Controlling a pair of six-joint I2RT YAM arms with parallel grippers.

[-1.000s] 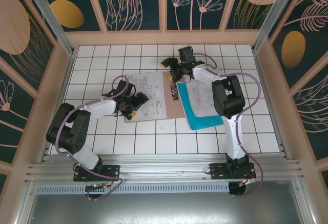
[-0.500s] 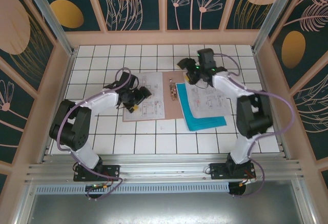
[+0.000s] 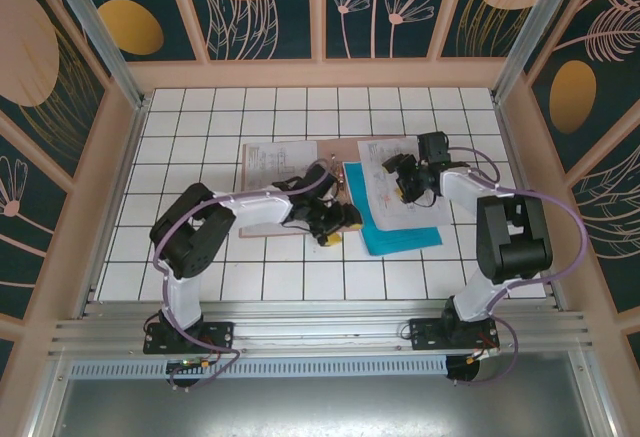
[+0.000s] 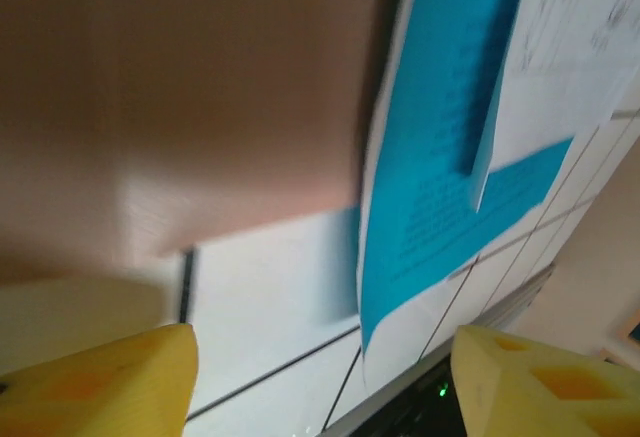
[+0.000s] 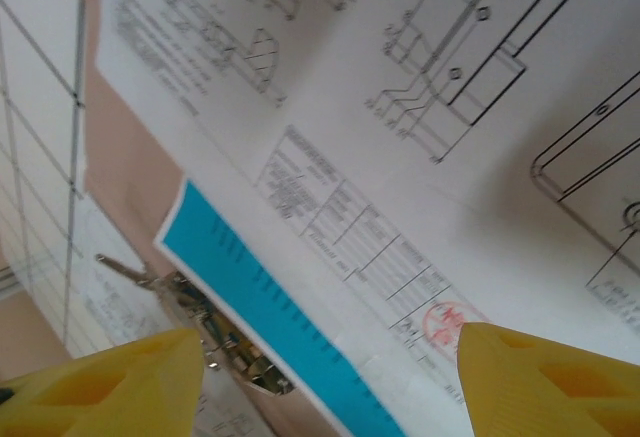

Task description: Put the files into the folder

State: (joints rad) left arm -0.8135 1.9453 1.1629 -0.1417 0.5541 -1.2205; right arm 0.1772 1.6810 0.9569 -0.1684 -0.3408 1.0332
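The white tiled worktop (image 3: pixel 200 117) carries everything. The pinkish-brown folder (image 4: pixel 200 87) lies opened flat on it like a book.

By my reading the task is well along but not finished. All the files I can make out lie on the folder's two leaves, but the folder is not closed. One file also hangs off the folder's edge.

The teal sheet (image 3: pixel 405 239) lies on the leaf under the right fingers (image 5: pixel 540 372). Its near end runs past the folder's near edge onto bare worktop. In the left wrist view its corner reaches down into the gap ahead of the left fingers (image 4: pixel 110 372). The folder's near corner sits ahead of the finger at that view's left.

A printed sheet (image 3: pixel 385 202) lies on top of the teal one, directly below the right fingers. A strip of teal shows along its edge, ahead of their gap. A second printed sheet (image 3: pixel 270 172) covers the other leaf, on the far side of the left fingers.

The metal clip (image 5: pixel 240 357) at the spine sits just beyond the tip of the finger at the left of the right wrist view.

Both pairs of fingers stand spread with nothing between them, and both hover close above the paper. What is left appears to be squaring the overhanging sheets and shutting the folder.
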